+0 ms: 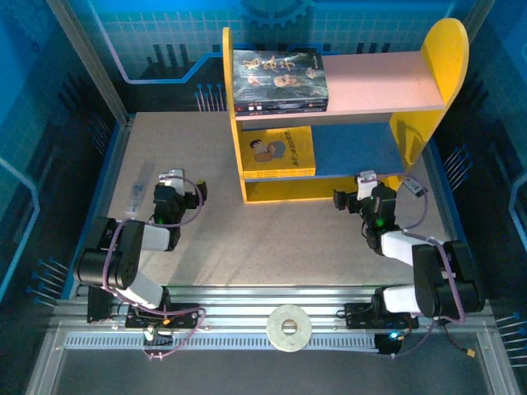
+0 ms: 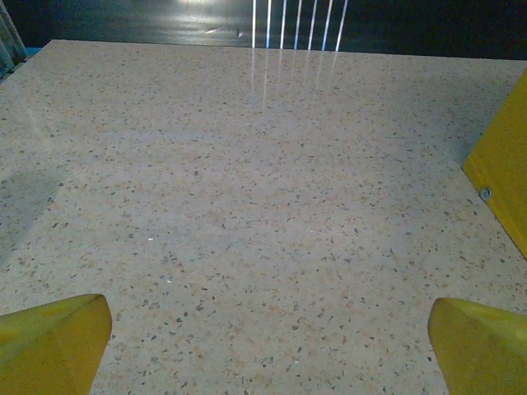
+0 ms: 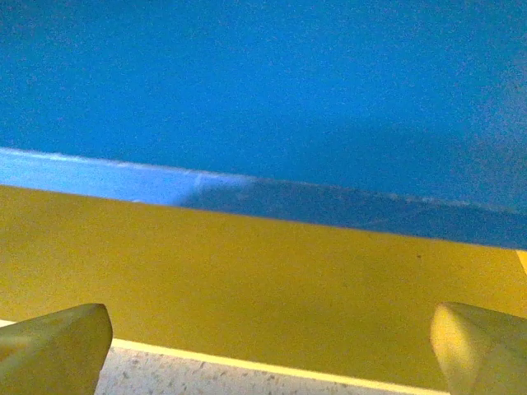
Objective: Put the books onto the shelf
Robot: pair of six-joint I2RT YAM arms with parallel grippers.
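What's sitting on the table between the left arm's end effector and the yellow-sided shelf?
Nothing: the top view shows bare speckled table between the left end effector and the shelf. The left wrist view agrees.

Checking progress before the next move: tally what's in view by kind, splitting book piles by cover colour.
Shelf: 1
Dark-cover book pile, on the upper board: 1
Yellow-cover book pile, on the lower board: 1
White ring-shaped roll: 1
Grippers, both open (left gripper, right gripper): 2
Total: 6
Books per pile: cannot tell.
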